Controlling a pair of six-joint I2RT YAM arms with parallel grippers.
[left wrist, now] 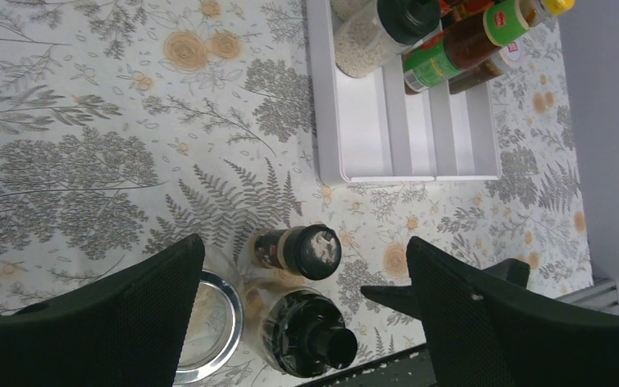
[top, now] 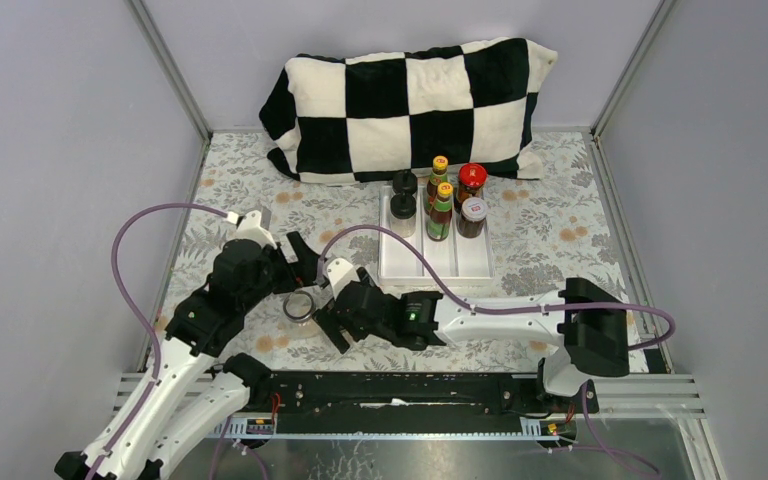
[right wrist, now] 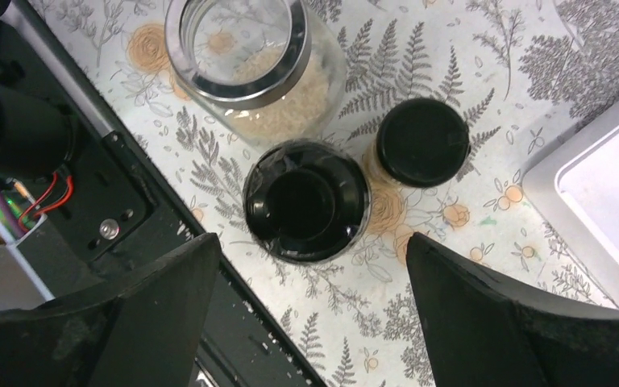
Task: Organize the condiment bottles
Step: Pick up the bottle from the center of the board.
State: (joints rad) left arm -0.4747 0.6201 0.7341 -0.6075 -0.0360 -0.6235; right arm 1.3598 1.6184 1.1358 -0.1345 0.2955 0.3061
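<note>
Labels on the sauce bottles [left wrist: 439,63] are too blurred to read. The left gripper [left wrist: 304,240] and right gripper [right wrist: 313,239] gape wide, empty, above a black-capped jar [right wrist: 306,201].

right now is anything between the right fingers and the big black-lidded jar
Nothing visible. The black-lidded jar sits straight ahead of the open right fingers, centred on their gap. The small spice jar and glass jar stand right next to it.

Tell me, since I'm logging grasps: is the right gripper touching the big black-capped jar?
Apart. The right wrist view shows the right gripper open, either side of the black-capped jar, with tablecloth visible between each finger and it.
</note>
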